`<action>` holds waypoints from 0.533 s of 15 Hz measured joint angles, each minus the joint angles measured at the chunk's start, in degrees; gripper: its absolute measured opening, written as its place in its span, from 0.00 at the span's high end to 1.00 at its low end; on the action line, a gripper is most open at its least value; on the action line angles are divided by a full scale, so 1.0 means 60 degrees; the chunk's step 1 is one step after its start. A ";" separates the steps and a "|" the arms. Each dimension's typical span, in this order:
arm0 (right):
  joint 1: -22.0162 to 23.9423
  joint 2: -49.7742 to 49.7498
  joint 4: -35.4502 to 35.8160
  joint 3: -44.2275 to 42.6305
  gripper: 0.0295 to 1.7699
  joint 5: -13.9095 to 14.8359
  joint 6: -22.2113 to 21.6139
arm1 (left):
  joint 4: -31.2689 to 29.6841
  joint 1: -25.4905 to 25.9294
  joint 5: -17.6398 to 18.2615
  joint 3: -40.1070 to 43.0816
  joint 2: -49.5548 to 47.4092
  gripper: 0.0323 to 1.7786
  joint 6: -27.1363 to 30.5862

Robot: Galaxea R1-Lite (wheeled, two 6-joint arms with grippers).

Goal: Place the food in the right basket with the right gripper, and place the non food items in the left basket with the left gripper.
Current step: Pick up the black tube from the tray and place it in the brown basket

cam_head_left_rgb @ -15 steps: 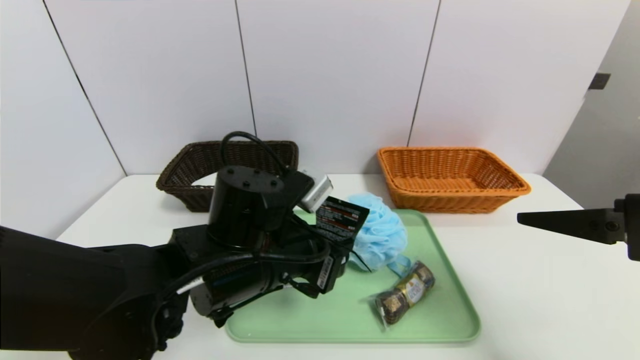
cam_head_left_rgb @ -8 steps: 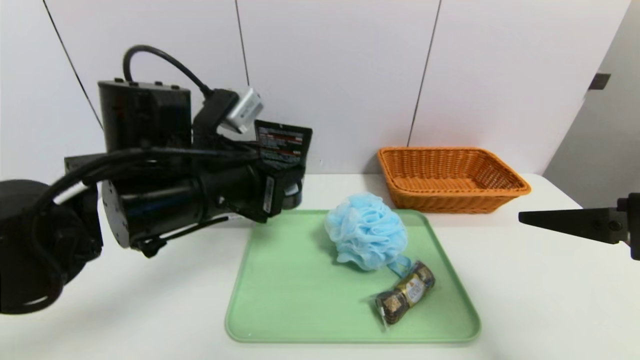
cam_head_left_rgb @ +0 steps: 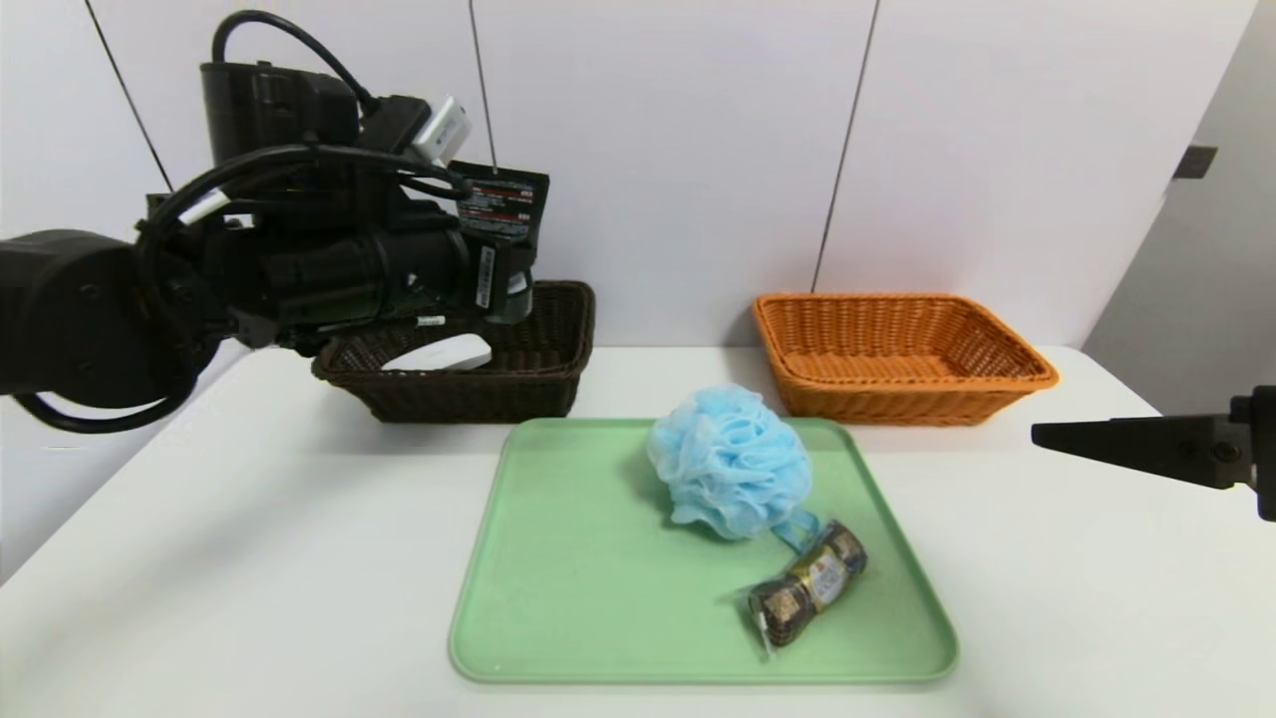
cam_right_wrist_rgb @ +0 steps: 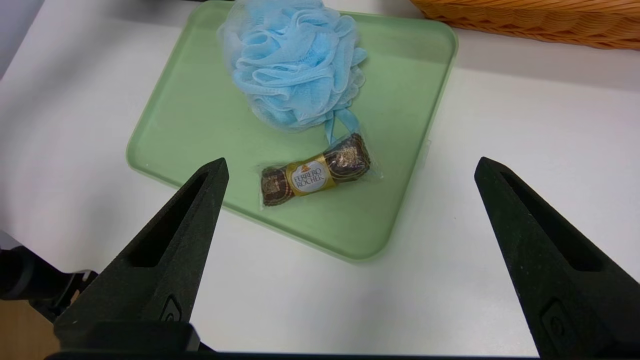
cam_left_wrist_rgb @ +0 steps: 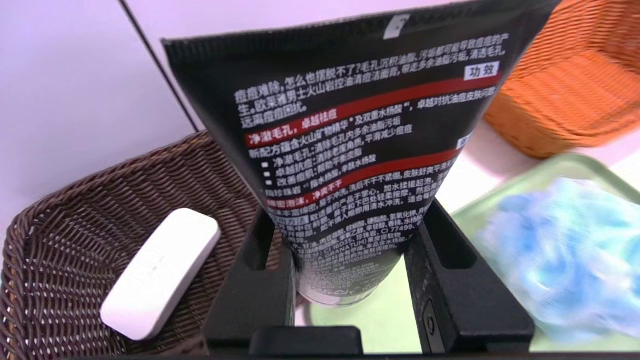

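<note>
two things remain on the green tray [cam_head_left_rgb: 558, 598]: the blue bath pouf [cam_head_left_rgb: 728, 461] and the chocolate pack [cam_head_left_rgb: 807, 583], which lie just beside each other toward its right side. we have our left gripper [cam_head_left_rgb: 508, 284] clamped on the black tube [cam_left_wrist_rgb: 350, 150], pinching it low near the cap end so the flat crimped end stands up above the fingers [cam_left_wrist_rgb: 250, 295]. that grip lets the tube hang over the dark brown basket [cam_head_left_rgb: 543, 374] at the back left, ready, we judge, for a drop beside the white bar [cam_left_wrist_rgb: 160, 272] already lying inside. whether the tube sits fully over the basket or only over its near rim is hard to tell from the head view.

the tube looks soft-walled, matte black with red bands and dense white print, widening from the cap to a broad sealed edge.

our right gripper [cam_right_wrist_rgb: 350, 175] hangs spread wide off the tray's right side, pointed down toward the chocolate pack, with the orange basket [cam_head_left_rgb: 902, 399] empty behind it. we read that as waiting its turn for the food.
</note>
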State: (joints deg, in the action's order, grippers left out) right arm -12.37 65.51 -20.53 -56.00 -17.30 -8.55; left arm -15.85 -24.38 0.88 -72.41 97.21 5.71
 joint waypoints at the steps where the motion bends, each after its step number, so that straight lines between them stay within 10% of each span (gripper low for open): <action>1: 0.0000 0.0000 0.0000 0.0008 0.04 0.0000 0.0000 | -0.0012 0.0173 0.0008 -0.0242 0.0349 0.66 -0.0002; 8: 0.0024 0.0006 -0.0008 0.0142 0.04 0.0018 -0.0030 | -0.0191 0.0937 0.0128 -0.1873 0.2863 0.66 -0.0112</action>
State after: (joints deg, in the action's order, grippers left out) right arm -12.23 65.55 -20.58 -55.15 -17.19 -8.73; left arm -16.99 -18.76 1.65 -83.65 114.38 5.03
